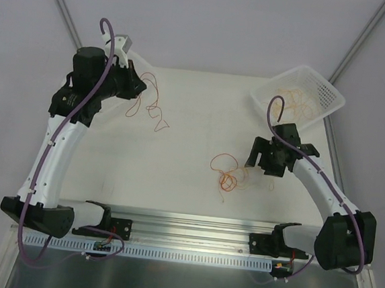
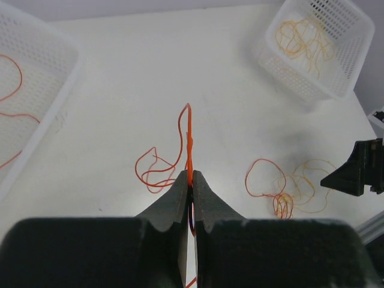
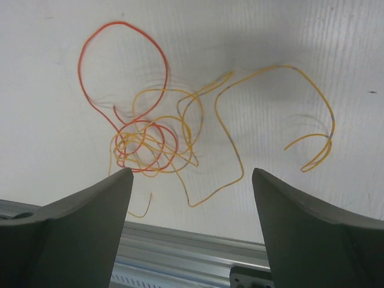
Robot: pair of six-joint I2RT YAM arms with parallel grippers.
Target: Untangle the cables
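"Step in hand?"
"Separation: the left claw (image 2: 191,177) pinched one red cable (image 2: 188,129), well apart from the tangle (image 3: 150,144) on the desk (image 3: 48,72); the right claw (image 3: 192,173) gaped wide above it."
"Next?"
"Likely binning that strand."

Hair-thin red and yellow cables (image 3: 144,143) lie knotted in loops.

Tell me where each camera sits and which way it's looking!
Top external: high behind the bases, looking down at the table; left arm and right arm show.
Left wrist: on the left arm, looking across the table past its left gripper, shut on a red cable.
Right wrist: on the right arm, looking down through the open right gripper at the tangle.
Shared: all three see that tangle.
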